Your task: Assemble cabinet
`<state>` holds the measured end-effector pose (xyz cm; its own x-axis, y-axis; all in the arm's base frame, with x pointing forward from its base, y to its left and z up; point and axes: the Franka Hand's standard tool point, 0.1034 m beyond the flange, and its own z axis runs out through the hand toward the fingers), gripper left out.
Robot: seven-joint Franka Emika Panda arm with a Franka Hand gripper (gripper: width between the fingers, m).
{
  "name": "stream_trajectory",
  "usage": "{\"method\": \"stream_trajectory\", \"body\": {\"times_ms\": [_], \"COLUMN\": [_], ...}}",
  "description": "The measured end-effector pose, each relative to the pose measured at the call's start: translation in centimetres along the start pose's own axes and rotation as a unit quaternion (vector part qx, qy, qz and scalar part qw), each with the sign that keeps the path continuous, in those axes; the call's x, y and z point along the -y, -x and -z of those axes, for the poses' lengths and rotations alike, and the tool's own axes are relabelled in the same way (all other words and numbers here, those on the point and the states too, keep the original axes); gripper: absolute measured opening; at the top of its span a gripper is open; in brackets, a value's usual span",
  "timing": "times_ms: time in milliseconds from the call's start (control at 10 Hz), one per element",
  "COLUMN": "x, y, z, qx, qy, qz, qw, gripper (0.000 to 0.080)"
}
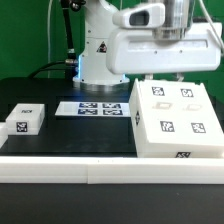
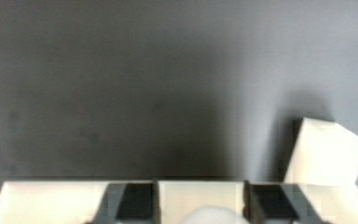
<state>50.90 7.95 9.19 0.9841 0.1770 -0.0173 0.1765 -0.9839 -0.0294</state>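
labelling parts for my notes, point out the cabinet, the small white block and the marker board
cabinet point(image 1: 172, 113): exterior view, middle of its large tagged face
small white block point(image 1: 26, 112): exterior view, its tagged top face
marker board point(image 1: 93, 108): exterior view, middle of the board
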Motion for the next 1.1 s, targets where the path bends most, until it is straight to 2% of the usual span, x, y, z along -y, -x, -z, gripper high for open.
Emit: {"method": "stream_trajectory", "body": {"times_ms": [400,500,900,1100], "x": [-0.1,-0.3,-0.5,-0.7], "y": [0.1,0.1,-1.1,-1.0], "z": [-0.3,-0.1,2.5,2.2], "qx": [0.0,0.001,0.043,0.04], "qy": [0.0,0.0,-0.002,-0.002], "qz": [0.0,0.001,-0.007,-0.008], "qw": [1.0,1.0,0.999,0.999], "gripper": [0.0225,0.0225,0.0225,0.0225]}}
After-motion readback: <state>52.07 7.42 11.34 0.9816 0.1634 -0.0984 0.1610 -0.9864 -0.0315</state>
